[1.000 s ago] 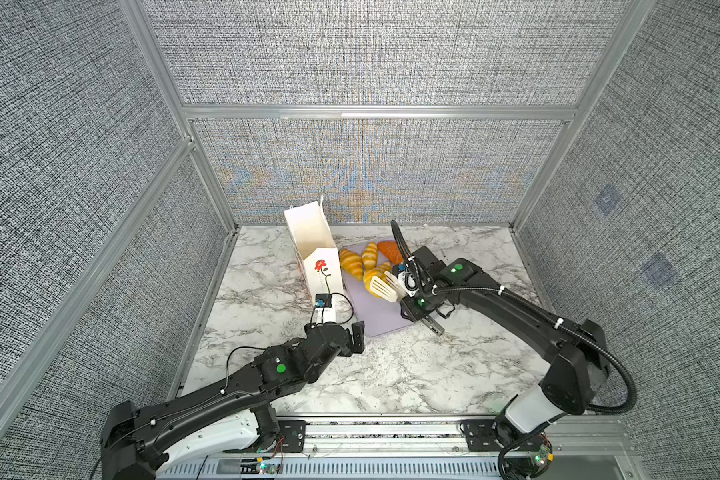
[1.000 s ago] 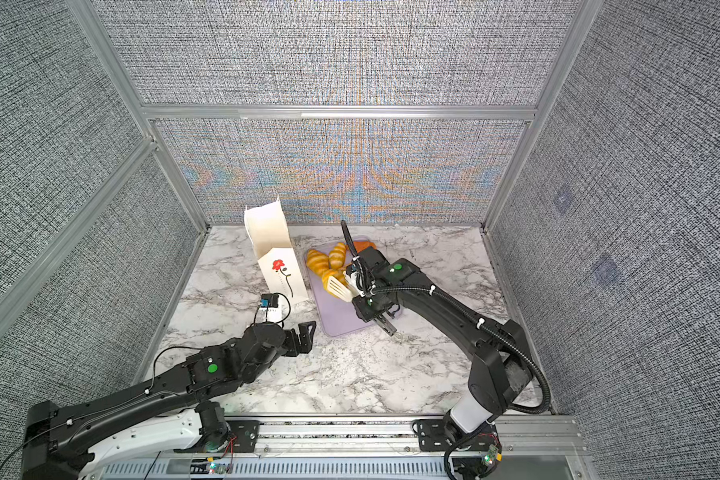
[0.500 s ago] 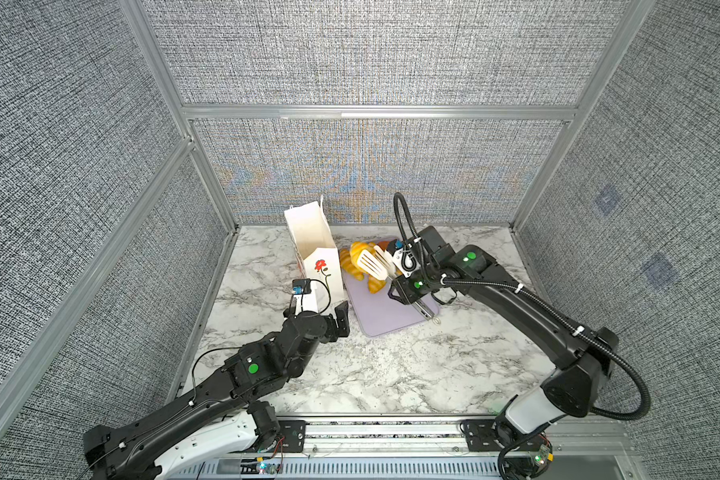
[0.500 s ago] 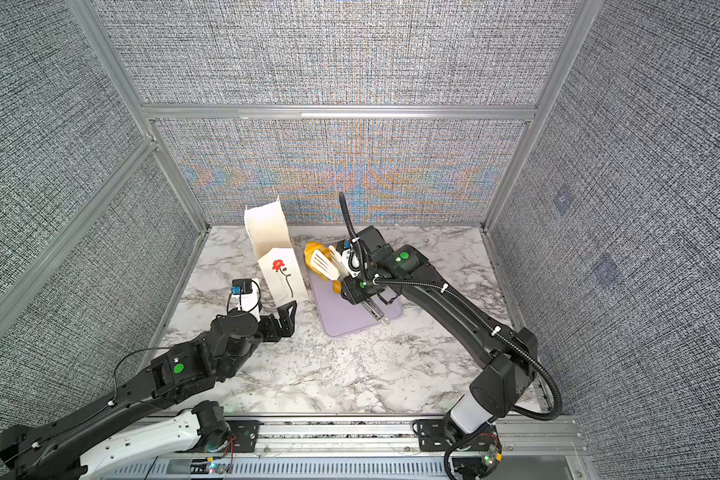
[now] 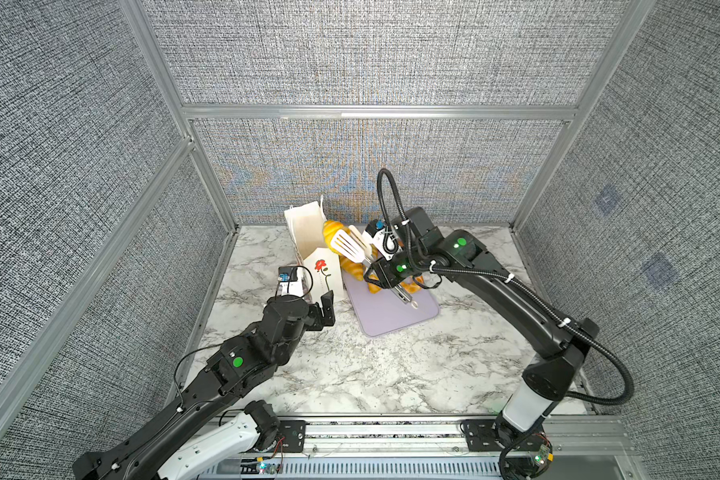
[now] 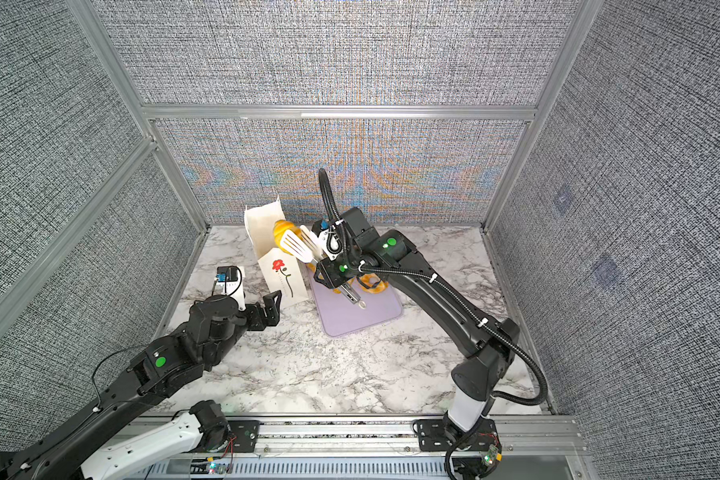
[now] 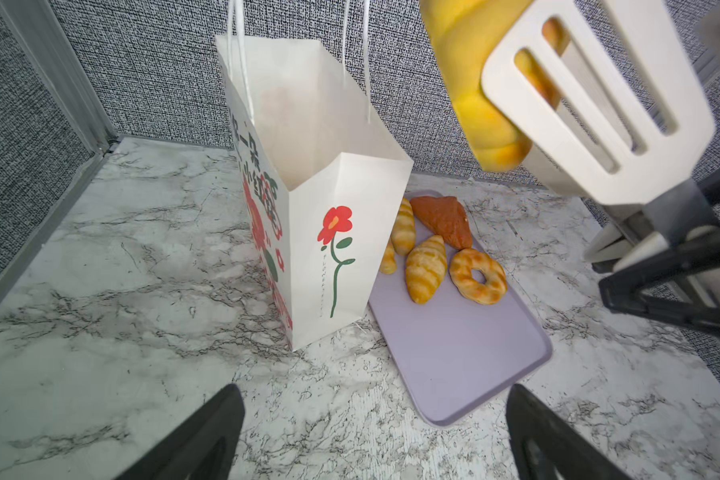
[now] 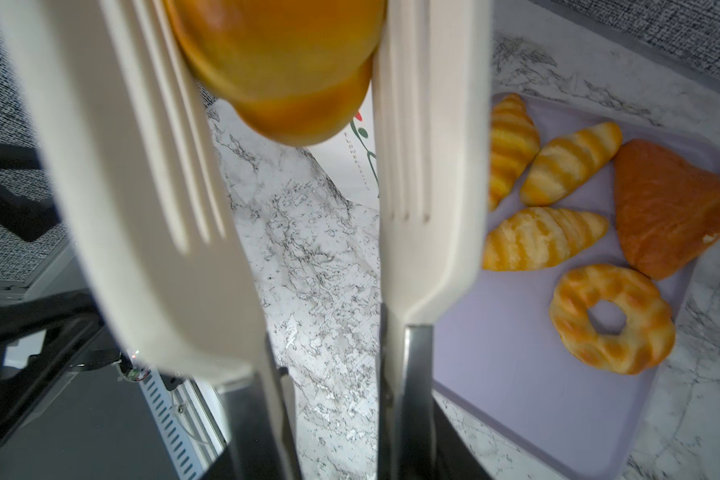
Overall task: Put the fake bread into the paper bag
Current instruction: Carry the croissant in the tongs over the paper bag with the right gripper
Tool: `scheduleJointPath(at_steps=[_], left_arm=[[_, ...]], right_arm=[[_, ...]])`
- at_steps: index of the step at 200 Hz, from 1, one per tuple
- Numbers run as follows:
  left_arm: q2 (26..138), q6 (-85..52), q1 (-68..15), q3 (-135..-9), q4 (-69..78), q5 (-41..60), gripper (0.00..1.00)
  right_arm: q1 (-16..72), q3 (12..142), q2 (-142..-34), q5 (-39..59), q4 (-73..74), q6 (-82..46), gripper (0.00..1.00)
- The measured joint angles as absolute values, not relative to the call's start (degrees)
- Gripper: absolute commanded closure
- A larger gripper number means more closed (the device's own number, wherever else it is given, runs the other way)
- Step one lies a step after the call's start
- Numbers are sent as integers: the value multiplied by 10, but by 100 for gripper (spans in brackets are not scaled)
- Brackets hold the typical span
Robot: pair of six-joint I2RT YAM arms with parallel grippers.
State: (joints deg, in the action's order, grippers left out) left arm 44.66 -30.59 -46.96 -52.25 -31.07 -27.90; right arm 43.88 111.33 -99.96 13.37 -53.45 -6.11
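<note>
Since one second ago, my right gripper, clenched on the tongs, has raised the bun up near the bag mouth. My left gripper is released, beside the bag; remaining bread lies on the tray.

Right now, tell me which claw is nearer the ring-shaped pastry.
Right. The right claw, gripping tongs, hangs over the tray near the ring-shaped pastry; the left claw sits off the tray, before the paper bag.

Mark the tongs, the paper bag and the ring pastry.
tongs (image 7: 645,174), left wrist view, base of slotted paddle.
paper bag (image 7: 350,187), left wrist view, flower-printed panel.
ring pastry (image 7: 483,294), left wrist view, lower band.
</note>
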Motion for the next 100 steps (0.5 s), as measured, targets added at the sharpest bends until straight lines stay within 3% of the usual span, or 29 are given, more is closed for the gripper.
scheduleJointPath(at_steps=[100], left_arm=[[466, -289, -417, -523, -330, -218, 1]], right_arm=[[447, 1286, -1143, 132, -539, -61, 57]])
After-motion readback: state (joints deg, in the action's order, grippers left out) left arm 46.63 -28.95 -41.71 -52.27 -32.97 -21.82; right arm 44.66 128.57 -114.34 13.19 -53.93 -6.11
